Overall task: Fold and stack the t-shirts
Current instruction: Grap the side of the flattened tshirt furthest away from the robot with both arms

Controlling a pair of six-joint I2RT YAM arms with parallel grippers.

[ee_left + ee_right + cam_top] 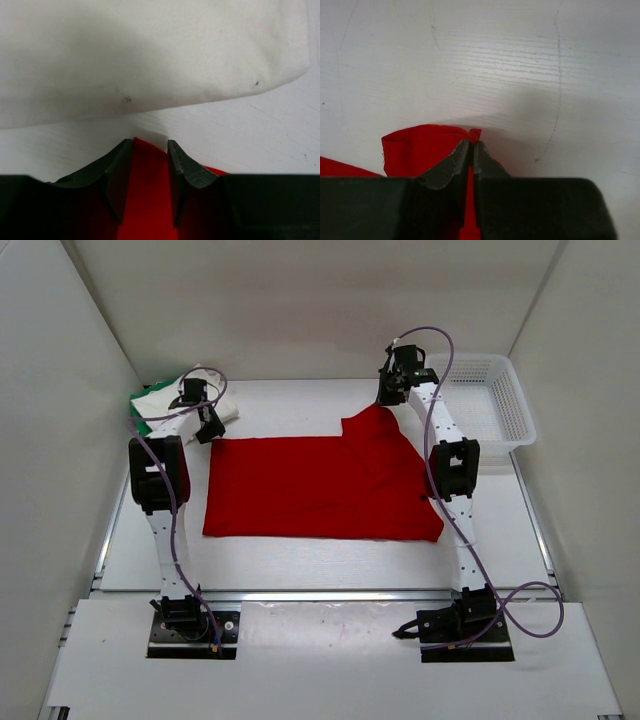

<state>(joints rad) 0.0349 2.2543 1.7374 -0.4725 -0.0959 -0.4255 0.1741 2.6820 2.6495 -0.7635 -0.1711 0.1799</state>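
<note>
Right fingers (451, 164) pinch red shirt (310, 485) corner, rest flat.

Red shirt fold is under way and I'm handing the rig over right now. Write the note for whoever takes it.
Left tool: open, straddling the far left corner of the red shirt.
Right tool: shut on its far right corner, raised off the table.
White shirt and green shirt: piled at the far left; basket at the far right.
Done: red shirt folded in half lengthwise.
To do: finish folding it, then stack all three.
</note>
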